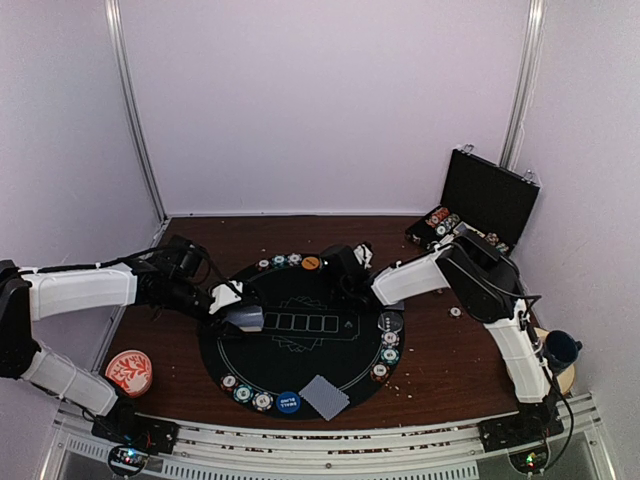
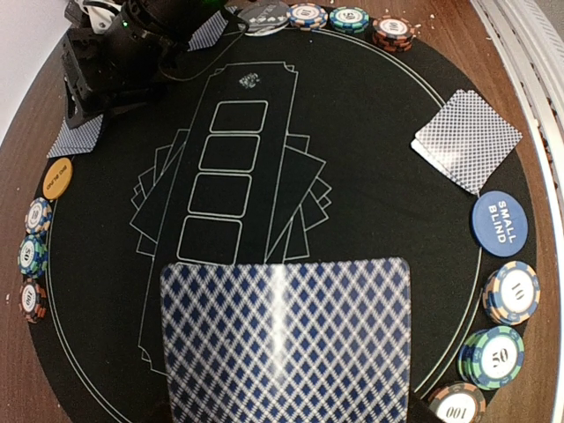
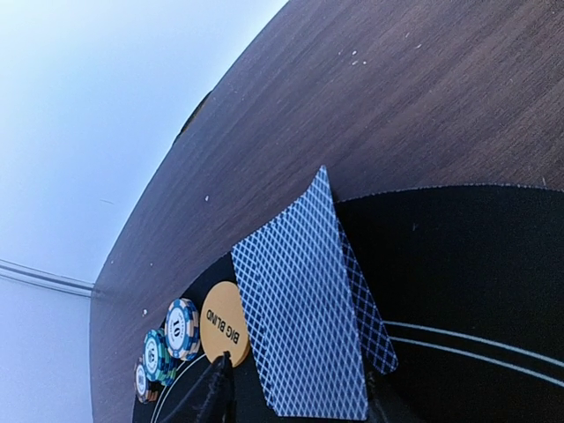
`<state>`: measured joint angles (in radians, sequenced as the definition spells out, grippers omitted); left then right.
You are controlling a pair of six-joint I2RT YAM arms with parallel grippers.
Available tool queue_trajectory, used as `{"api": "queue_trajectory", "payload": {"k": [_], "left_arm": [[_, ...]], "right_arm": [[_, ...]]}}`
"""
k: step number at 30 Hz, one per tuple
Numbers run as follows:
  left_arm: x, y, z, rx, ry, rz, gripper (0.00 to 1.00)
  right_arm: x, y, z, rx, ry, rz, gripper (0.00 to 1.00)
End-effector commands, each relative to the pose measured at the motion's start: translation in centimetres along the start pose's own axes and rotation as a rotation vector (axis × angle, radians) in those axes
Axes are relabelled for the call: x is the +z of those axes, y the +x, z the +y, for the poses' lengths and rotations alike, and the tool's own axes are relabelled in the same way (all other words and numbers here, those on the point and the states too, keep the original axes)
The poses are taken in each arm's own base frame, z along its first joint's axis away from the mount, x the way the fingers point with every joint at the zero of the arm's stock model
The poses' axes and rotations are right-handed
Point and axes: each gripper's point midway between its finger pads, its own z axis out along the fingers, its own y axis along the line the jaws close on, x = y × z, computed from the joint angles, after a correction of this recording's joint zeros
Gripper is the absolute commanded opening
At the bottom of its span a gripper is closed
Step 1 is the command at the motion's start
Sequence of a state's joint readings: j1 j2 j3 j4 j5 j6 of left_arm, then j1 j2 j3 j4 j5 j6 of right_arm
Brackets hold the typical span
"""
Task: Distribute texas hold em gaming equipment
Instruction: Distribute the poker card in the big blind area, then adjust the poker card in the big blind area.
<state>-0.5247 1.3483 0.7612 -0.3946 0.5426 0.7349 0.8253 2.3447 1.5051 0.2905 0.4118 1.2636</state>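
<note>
I see the black mat. My left claw clamps the deck, blue diamond backs up, over the mat's left side. My right claw straddles two tilted cards at the mat's far edge; gripping or loose, I cannot tell. Just beside them the orange button reads BIG BLIND. At the near edge the blue button reads SMALL BLIND, beside chips marked 10, 50, 100.

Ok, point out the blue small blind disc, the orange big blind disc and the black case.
Blue round small blind disc (image 2: 500, 222), left wrist view, centre of face.
Orange round big blind disc (image 3: 222, 324), right wrist view, centre of face.
Open black case (image 1: 490, 195), top external view, raised lid.
</note>
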Motion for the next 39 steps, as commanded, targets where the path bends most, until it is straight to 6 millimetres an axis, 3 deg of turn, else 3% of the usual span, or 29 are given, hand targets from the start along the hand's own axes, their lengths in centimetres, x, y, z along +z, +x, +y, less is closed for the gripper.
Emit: {"api": "queue_trajectory", "payload": {"k": [1, 12, 20, 23, 29, 39], "left_arm": [[-0.5, -1.3, 0.2, 0.031, -0.013, -0.042, 0.13], [-0.7, -1.4, 0.3, 0.036, -0.018, -0.047, 0.13], [-0.6, -1.4, 0.3, 0.034, -0.016, -0.046, 0.13], [-0.7, -1.4, 0.3, 0.031, -0.019, -0.043, 0.13], [-0.6, -1.3, 0.4, 0.029, -0.019, -0.04, 0.13], [-0.5, -1.3, 0.3, 0.032, -0.019, -0.039, 0.13]], "right_arm": [[-1.5, 0.1, 0.5, -0.022, 0.007, 0.036, 0.44], [-3.9, 1.2, 1.2, -0.049, -0.015, 0.099, 0.5], [-6.9, 0.3, 1.4, -0.061, -0.035, 0.097, 0.56], [-6.9, 0.3, 0.9, -0.084, -0.015, 0.096, 0.57], [-6.7, 2.9, 0.7, -0.07, -0.044, 0.184, 0.57], [-5.4, 3.2, 0.0, -0.117, 0.034, 0.155, 0.63]]}}
